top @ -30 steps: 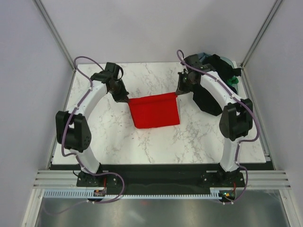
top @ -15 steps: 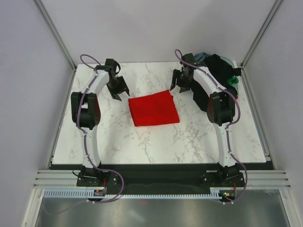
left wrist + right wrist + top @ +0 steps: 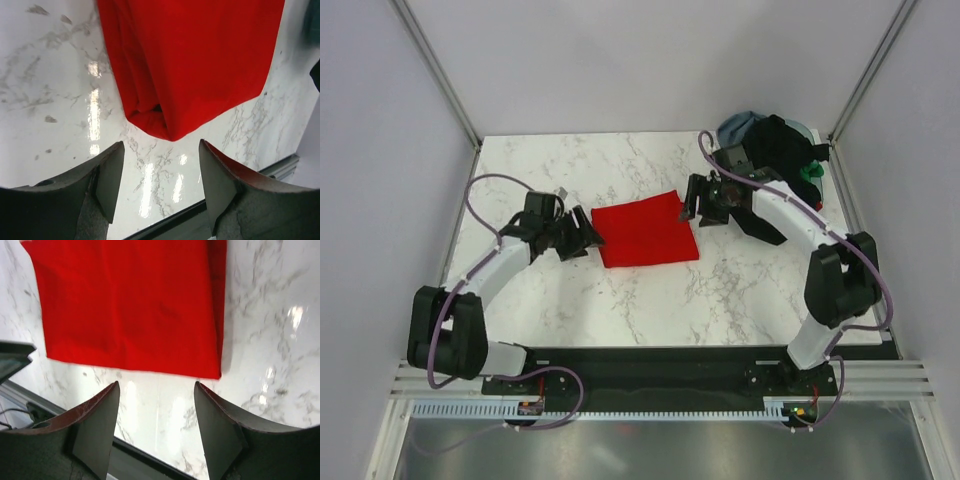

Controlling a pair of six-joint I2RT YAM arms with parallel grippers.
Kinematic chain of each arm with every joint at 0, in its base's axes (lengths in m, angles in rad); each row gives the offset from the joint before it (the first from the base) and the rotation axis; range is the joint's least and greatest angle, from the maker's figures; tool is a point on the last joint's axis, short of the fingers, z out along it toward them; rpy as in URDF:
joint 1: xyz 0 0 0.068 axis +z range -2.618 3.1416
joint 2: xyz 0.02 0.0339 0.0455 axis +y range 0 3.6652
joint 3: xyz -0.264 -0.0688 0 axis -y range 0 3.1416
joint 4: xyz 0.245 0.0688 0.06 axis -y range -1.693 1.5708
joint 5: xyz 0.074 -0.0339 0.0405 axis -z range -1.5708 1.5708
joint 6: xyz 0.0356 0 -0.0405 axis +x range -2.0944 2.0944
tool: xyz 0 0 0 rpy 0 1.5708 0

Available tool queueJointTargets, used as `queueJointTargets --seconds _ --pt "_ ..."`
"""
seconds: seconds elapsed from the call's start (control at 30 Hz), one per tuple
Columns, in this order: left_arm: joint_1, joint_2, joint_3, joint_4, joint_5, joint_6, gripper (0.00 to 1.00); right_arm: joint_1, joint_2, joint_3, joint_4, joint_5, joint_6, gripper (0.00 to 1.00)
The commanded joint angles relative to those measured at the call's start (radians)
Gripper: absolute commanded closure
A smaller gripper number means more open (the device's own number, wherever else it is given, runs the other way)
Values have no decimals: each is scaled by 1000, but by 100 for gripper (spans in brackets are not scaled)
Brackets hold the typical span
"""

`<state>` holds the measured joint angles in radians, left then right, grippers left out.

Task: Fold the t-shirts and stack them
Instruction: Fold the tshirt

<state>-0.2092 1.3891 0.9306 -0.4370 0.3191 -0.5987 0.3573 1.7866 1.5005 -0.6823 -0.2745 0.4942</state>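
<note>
At the near edge the two arm bases stand on a dark strip behind a slotted rail (image 3: 620, 408). The left arm (image 3: 495, 265) reaches in from the left. The left jaws are released and empty, just beside the left edge of the folded red t-shirt (image 3: 645, 232) at mid-desk. The left wrist view adds what the overhead view hides: the shirt's corner is several layers with a rolled fold, lying just beyond the spread fingers (image 3: 107, 180).

The right arm (image 3: 788, 208) reaches in from the right. The right jaws are likewise released, holding nothing, by the shirt's far right corner. Its wrist view shows a smooth flat panel with a straight hem, apart from the fingertips.

The overhead view shows the other t-shirts (image 3: 775, 148), a heap of black, grey-blue and green in the far right corner.

The desk is glossy white marble pattern, with glare spots in both wrist views. Plain pale walls (image 3: 650, 60) with metal posts enclose it.
</note>
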Motion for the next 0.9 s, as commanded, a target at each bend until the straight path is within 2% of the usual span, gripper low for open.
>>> queueJointTargets --seconds 0.0,0.1,0.2,0.33,0.53,0.6,0.63,0.73,0.77,0.87 --pt "-16 17 -188 410 153 -59 31 14 -140 -185 99 -29 32 31" --pt "-53 76 -240 553 179 -64 30 19 -202 -249 96 -29 21 31" --pt "-105 132 -249 632 138 -55 30 22 -263 -319 92 -26 17 32" --pt "-124 130 -282 722 86 -67 31 35 -320 -365 73 -22 9 32" --pt "-124 117 -302 729 32 -82 35 43 -339 -414 59 -8 -20 32" --pt "-124 131 -285 681 6 -105 39 45 -328 -424 63 -11 -22 32" --pt "-122 149 -277 608 -30 -116 41 45 -325 -425 64 -12 -22 32" --pt "-121 181 -268 487 -100 -173 65 49 -317 -431 75 -15 -23 32" --pt "-121 186 -277 465 -104 -203 78 48 -317 -434 78 -15 -26 32" --pt "-122 197 -303 371 -101 -260 91 49 -308 -442 82 -17 -32 33"
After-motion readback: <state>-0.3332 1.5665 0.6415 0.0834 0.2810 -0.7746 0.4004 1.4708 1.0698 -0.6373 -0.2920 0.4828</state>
